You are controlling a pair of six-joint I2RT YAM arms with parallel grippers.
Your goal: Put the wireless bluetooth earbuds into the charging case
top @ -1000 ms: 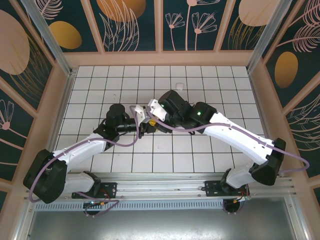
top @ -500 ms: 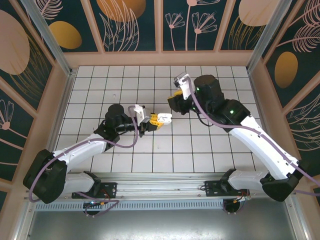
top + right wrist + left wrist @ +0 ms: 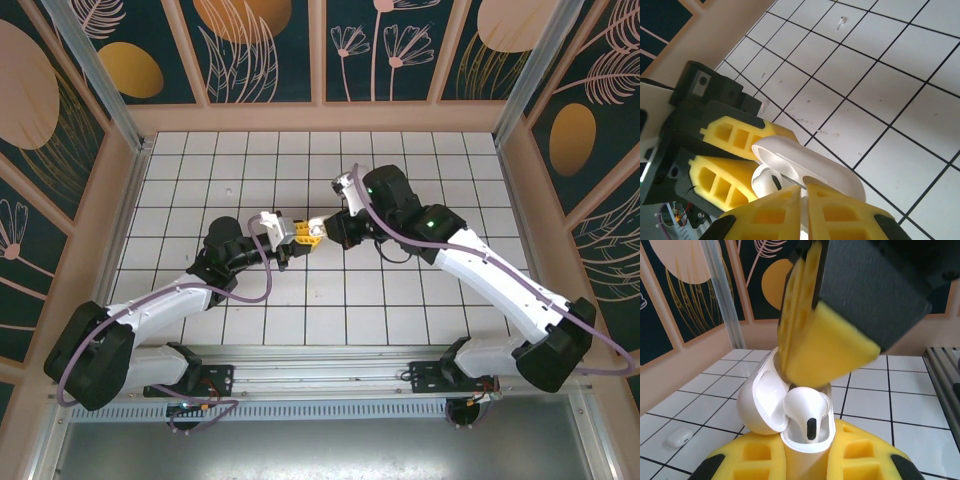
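Alignment is what we must get right at this step. Low in the left wrist view, the left claw [image 3: 807, 462] is clamped on the body of the charging case [image 3: 762, 407], with the lid hinged open toward the left and the case raised off the tiled desk [image 3: 920, 410]. One earbud [image 3: 802, 407] sits in a well at the frame's centre, its head proud of the rim. At the bottom of the right wrist view, the right claw [image 3: 802, 212] has its fingers drawn almost together, with a white sliver in the slit; whether it pinches anything we cannot tell. We judge the seating unfinished. We should press gently straight down along the well, keep off the lid, and hold the case steady. A small white piece [image 3: 679, 436], perhaps the second earbud, lies on the desk at lower left.
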